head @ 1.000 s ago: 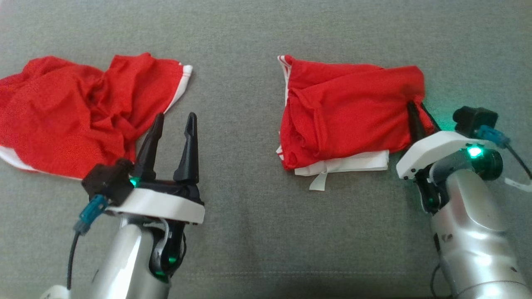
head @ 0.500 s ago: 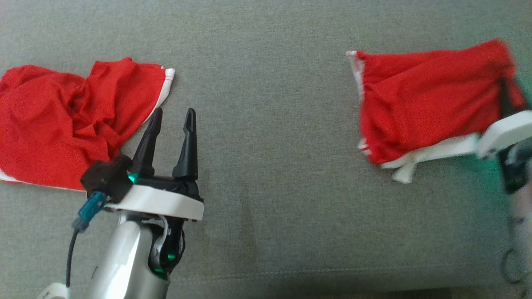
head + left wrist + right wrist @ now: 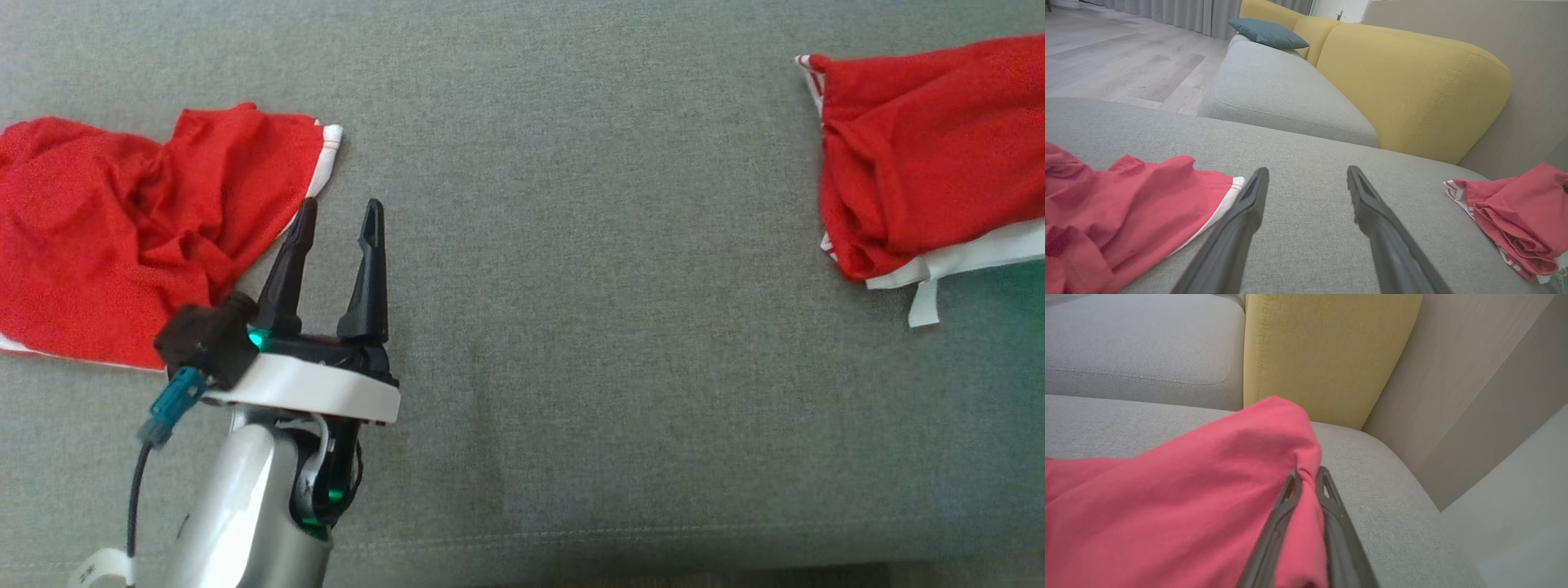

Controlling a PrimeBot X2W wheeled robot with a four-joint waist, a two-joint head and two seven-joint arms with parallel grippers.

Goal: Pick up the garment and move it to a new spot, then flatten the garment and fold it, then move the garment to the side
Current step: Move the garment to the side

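Note:
The folded red garment (image 3: 922,163) with a white waistband lies at the far right of the grey cushion, cut off by the head view's edge. In the right wrist view my right gripper (image 3: 1308,477) is shut on a pinch of its red fabric (image 3: 1188,486), near the cushion's right end. The left wrist view shows the same garment (image 3: 1515,208) at the right. My left gripper (image 3: 341,206) stands open and empty, its fingers (image 3: 1241,220) over bare cushion just right of a crumpled red garment (image 3: 122,229).
The crumpled red garment (image 3: 1106,212) with white trim covers the left of the cushion (image 3: 571,327). A yellow backrest (image 3: 1412,81) and a beige wall (image 3: 1453,375) stand behind. A second grey seat (image 3: 1274,90) with a blue pillow (image 3: 1267,33) lies beyond.
The right gripper has dragged the folded garment far to the right and left the head view. The left gripper has stayed open and nearly still.

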